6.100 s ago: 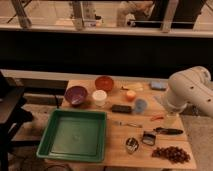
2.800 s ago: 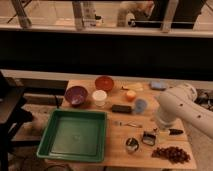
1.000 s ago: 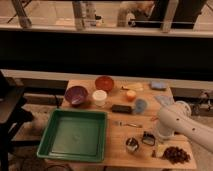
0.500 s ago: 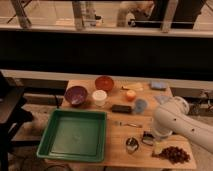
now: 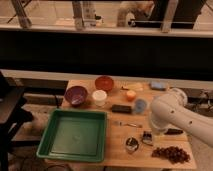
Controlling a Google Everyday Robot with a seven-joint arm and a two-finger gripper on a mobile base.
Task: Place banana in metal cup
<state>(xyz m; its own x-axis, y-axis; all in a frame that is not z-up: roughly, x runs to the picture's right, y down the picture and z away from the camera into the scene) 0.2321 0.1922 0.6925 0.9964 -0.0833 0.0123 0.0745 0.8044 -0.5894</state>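
Camera view | gripper (image 5: pixel 153 134) apparently spread, low near metal cup (image 5: pixel 132 145) | banana (image 5: pixel 134 87) well apart, untouched

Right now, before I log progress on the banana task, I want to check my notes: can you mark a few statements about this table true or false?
1. The banana lies in the metal cup. False: it lies near the table's far edge, behind the orange cup.
2. The green tray sits at the front left in the camera view. True.
3. The hand hovers over the purple bowl. False: it hangs low at the front right, just right of the metal cup.
4. The metal cup stands near the front edge, right of the tray. True.
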